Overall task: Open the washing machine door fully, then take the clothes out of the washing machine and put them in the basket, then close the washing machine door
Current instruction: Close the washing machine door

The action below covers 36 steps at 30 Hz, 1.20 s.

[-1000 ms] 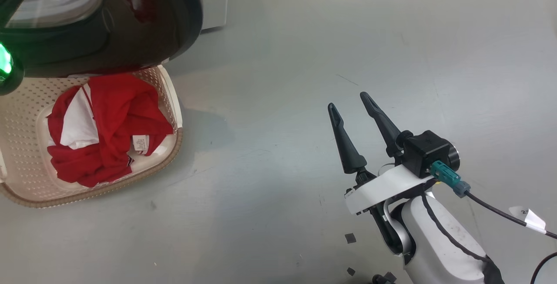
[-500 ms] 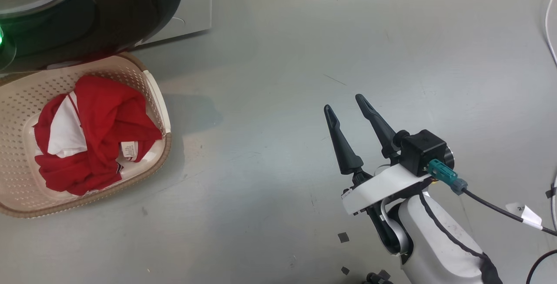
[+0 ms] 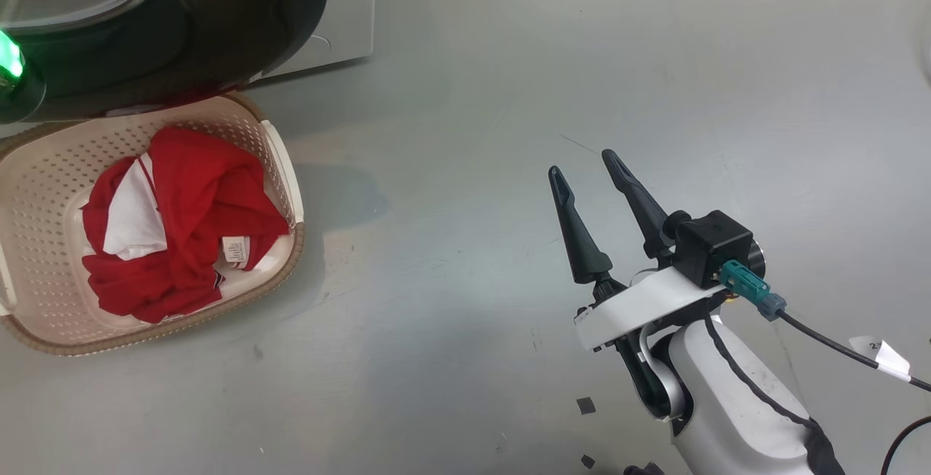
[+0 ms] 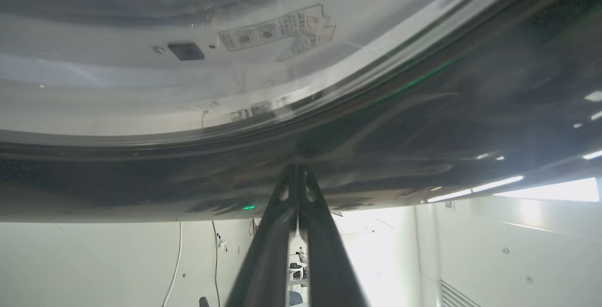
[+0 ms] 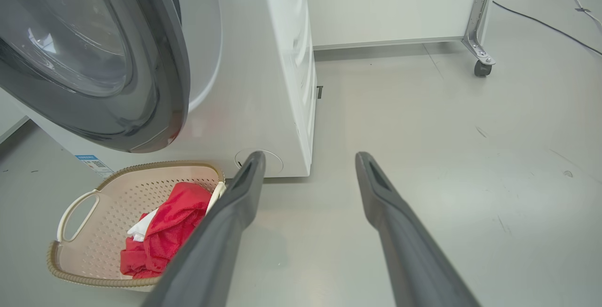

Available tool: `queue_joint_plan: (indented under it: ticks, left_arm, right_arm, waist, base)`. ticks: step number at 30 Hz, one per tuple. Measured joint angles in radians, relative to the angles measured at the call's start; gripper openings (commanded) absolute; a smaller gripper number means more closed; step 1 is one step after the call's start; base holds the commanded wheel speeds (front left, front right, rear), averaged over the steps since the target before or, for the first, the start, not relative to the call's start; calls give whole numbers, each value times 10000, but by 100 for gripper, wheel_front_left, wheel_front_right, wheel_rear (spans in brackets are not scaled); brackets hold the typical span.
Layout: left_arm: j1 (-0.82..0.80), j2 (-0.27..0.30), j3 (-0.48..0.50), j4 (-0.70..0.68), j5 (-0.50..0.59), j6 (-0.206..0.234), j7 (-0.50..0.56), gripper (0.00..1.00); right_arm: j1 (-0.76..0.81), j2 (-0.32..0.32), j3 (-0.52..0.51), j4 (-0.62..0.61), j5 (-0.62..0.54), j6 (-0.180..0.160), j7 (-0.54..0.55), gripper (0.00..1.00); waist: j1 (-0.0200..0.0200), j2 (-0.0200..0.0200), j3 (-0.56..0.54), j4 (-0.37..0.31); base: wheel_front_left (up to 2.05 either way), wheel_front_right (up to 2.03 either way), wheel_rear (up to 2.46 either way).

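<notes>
One basket (image 3: 44, 191), one washing machine (image 5: 263, 86), one door (image 5: 162, 62)

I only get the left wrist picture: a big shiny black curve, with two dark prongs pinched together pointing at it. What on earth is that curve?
Observer: It's the round door of a washing machine, swung partly out from its front, as the right wrist view shows.
Operator: Is there any laundry about?
Observer: Red clothes lie in a basket on the floor, just under the door. Whether more remain inside, I can't tell.
Operator: And the other arm?
Observer: The right gripper is open and empty, above the floor to the right of the basket.
</notes>
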Motion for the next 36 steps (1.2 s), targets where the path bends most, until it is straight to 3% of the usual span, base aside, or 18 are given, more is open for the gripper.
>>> queue_joint_plan:
  ticks: [20,21,23,25,26,36]
  left_arm:
    - [3173,-1058,688,913,-715,-1850,-35,2]
    - [3387,-1104,754,965,-715,-1935,-73,26]
    - [3823,-1221,807,1049,-775,-2017,-123,45]
    - [4246,-1306,811,1149,-773,-2052,-171,85]
    - [4446,-1352,836,1162,-773,-2111,-209,99]
    - [6028,-2234,1241,1174,-803,-2291,-775,100]
  right_arm:
    - [103,-2,-587,376,-125,-113,0,100]
    - [123,-2,-621,412,-125,-144,0,100]
    - [233,-2,-679,479,-125,-146,0,100]
    - [393,-21,-715,545,-130,-146,0,100]
    - [473,-31,-725,573,-138,-146,0,100]
    - [942,-79,-920,723,-142,-148,0,100]
  waist:
    - [0,0,-953,1152]
    - [0,0,-1034,1210]
    - [0,0,-1208,1324]
    - [0,0,-1386,1440]
    - [0,0,-1475,1497]
    - [0,0,-2320,2093]
  base:
    - [0,0,0]
    - [0,0,0]
    - [0,0,0]
    - [0,0,0]
    - [0,0,0]
    - [0,0,0]
